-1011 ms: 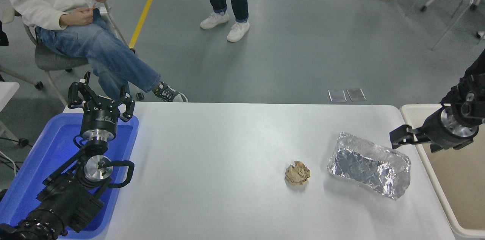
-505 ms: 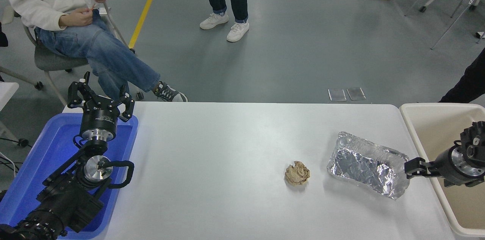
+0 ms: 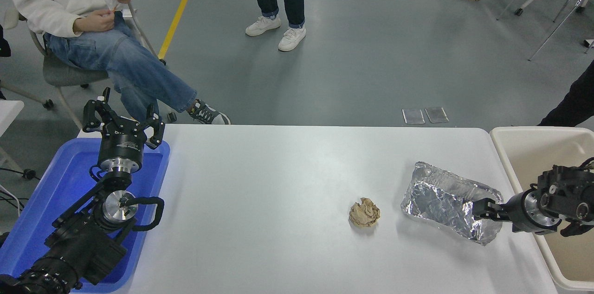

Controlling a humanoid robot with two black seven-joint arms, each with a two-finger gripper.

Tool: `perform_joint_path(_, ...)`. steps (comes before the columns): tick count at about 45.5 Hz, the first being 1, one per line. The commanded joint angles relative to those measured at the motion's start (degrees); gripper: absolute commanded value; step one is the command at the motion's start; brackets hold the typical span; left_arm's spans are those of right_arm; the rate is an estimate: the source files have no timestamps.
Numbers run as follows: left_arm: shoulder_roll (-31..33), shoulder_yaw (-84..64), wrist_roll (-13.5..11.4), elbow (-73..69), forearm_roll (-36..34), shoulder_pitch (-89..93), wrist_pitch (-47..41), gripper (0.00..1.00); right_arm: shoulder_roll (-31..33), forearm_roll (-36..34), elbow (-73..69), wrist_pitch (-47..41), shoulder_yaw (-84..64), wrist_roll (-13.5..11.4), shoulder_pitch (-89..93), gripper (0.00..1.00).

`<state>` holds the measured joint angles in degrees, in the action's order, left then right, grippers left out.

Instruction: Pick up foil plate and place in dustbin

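The foil plate (image 3: pixel 441 196), a shiny crinkled silver tray, lies on the white table (image 3: pixel 278 178) at the right. The right gripper (image 3: pixel 483 209) comes in low from the right edge, over the dustbin's rim, and its tip sits at the plate's right end, over or just inside its raised wall. The plate rests on the table. The dustbin (image 3: pixel 538 130), a cream plastic bin, stands against the table's right edge. The left gripper (image 3: pixel 123 120) is parked open over the blue tray at the lower left.
A small crumpled brown paper ball (image 3: pixel 364 213) lies just left of the foil plate. A blue plastic tray (image 3: pixel 51 187) sits at the table's left end under the left arm. A seated person and standing people's legs are beyond the table's far side.
The right gripper came down from above the plate's far right corner, then moved left along the table to the plate's right end. The plate has barely shifted. The left arm stayed still.
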<state>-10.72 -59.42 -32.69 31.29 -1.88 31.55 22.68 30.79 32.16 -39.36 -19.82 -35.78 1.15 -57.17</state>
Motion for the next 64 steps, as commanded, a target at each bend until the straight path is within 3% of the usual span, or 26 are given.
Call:
perform_joint_path(1,0.0,0.0,0.0,0.0,-0.1,0.0,0.0,0.99,-2.5,0.1,3.6,2.1,1.7,-0.4,2.3,0.22)
perform_joint_path(2,0.0,0.0,0.0,0.0,-0.1,0.0,0.0,0.99,-2.5,0.1,3.6,2.1,1.7,-0.5,2.4,0.21)
perform_joint_path(5,0.0,0.0,0.0,0.0,0.0,0.0,0.0,0.99,-2.5,0.1,3.6,2.2,1.7,-0.5,2.4,0.0)
perform_joint_path(26,0.0,0.0,0.0,0.0,0.0,0.0,0.0,0.99,-1.8,-0.1,2.5,1.4,1.5,0.0,-0.7,0.0)
perform_joint_path(30,0.0,0.0,0.1,0.0,-0.1,0.0,0.0,0.99,0.7,0.0,-0.8,0.7,1.1,0.1,-3.4,0.0)
perform_joint_path(47,0.0,0.0,0.3,0.0,-0.1,0.1,0.0,0.99,17.5,3.5,-17.5,-15.1,-7.3,-0.3,-36.0,0.0)
perform_joint_path(58,0.0,-0.1,0.3,0.0,-0.1,0.0,0.0,0.99,17.7,3.3,-20.8,-25.2,-22.8,0.2,-61.8,0.0)
perform_joint_path(64,-0.1,-0.1,0.3,0.0,-0.1,0.0,0.0,0.99,15.9,3.3,-21.3,-25.2,-26.2,0.2,-69.3,0.0)
